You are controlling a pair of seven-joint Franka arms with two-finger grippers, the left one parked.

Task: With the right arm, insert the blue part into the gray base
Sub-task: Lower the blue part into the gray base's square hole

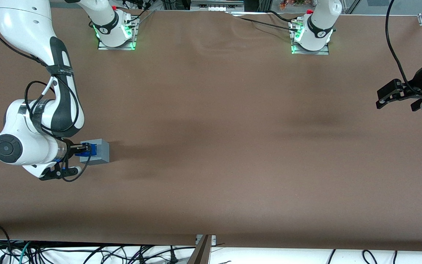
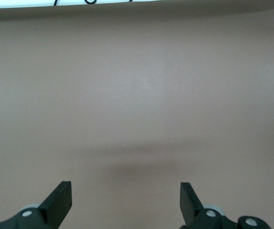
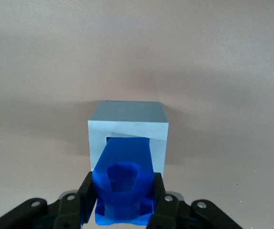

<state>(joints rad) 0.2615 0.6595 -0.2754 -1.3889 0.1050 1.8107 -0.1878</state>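
Observation:
The gray base (image 1: 100, 150) stands on the brown table at the working arm's end, with its socket face turned up toward the right arm (image 1: 35, 128). My gripper (image 1: 83, 148) is shut on the blue part (image 1: 93, 149), fingers pointing down at the table. In the right wrist view the blue part (image 3: 125, 181) is clamped between both black fingers (image 3: 86, 196), and its front end reaches into the square opening of the gray base (image 3: 127, 129).
The brown table cloth (image 1: 233, 154) stretches toward the parked arm's end. Two arm mounts with green lights (image 1: 116, 35) sit along the table edge farthest from the front camera. Cables (image 1: 86, 253) hang below the nearest edge.

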